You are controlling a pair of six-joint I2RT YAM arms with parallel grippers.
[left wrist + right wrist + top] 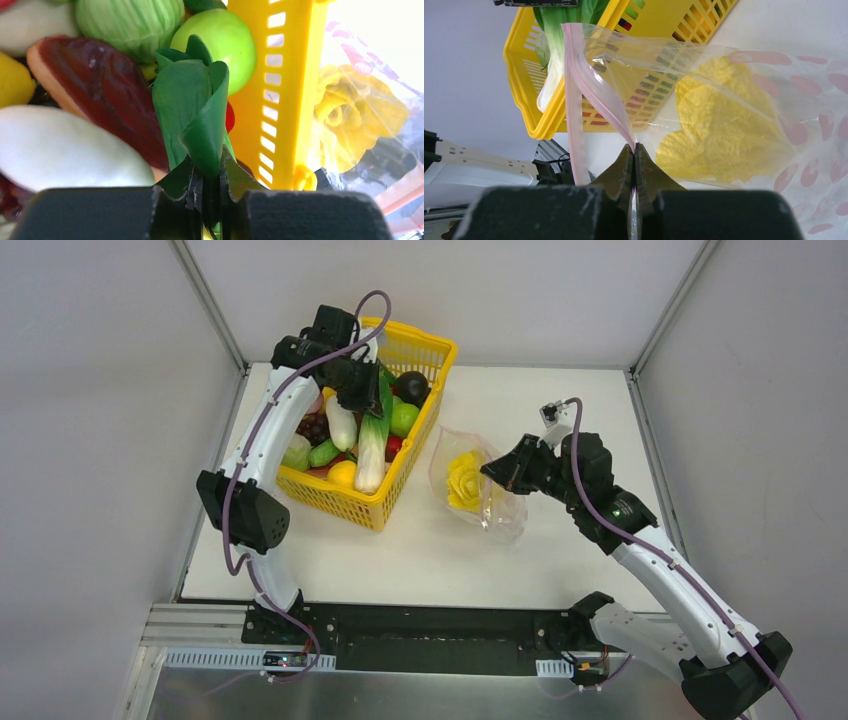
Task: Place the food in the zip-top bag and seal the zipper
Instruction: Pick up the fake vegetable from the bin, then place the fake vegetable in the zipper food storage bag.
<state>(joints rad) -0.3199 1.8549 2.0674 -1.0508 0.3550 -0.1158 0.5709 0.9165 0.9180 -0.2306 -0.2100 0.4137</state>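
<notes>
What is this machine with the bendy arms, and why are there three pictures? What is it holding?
It is a robot with two arms fixed to a table. One picture looks down from above; the other two come from little cameras on each wrist. On the table stands a yellow basket full of toy fruit and vegetables. Beside it lies a clear zip-top bag with a yellow ruffled cabbage already inside. The left tool reaches into the basket and is pinched shut on the green leaves of a toy vegetable. The right tool is pinched shut on the bag, right by its pink zipper, holding the mouth open.
</notes>
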